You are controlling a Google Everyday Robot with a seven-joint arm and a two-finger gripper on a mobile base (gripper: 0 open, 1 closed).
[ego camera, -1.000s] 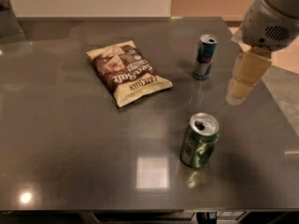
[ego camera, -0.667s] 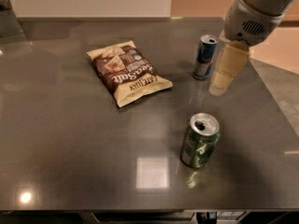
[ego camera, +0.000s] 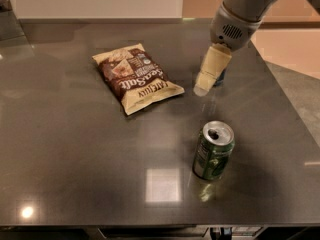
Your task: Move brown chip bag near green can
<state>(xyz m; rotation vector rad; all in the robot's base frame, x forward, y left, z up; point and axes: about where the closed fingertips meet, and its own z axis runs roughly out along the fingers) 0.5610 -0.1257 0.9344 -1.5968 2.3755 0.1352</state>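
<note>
The brown chip bag [ego camera: 136,78] lies flat on the dark table, left of centre, with white "Sea Salt" lettering on its dark middle and tan ends. The green can [ego camera: 213,150] stands upright nearer the front, right of centre, silver top with its opening showing. My gripper [ego camera: 203,85] hangs from the arm at the upper right, its cream fingers pointing down-left, just right of the bag's right end and above the table. It holds nothing.
A slim blue-and-silver can [ego camera: 219,77] stands behind my gripper and is mostly hidden by it. The table's right edge [ego camera: 287,109] drops off to a lighter floor. A wall runs along the back edge.
My arm has swung left across the blue-and-silver can, from the table's right side to just beside the bag's right end. Bag and cans have not moved.
</note>
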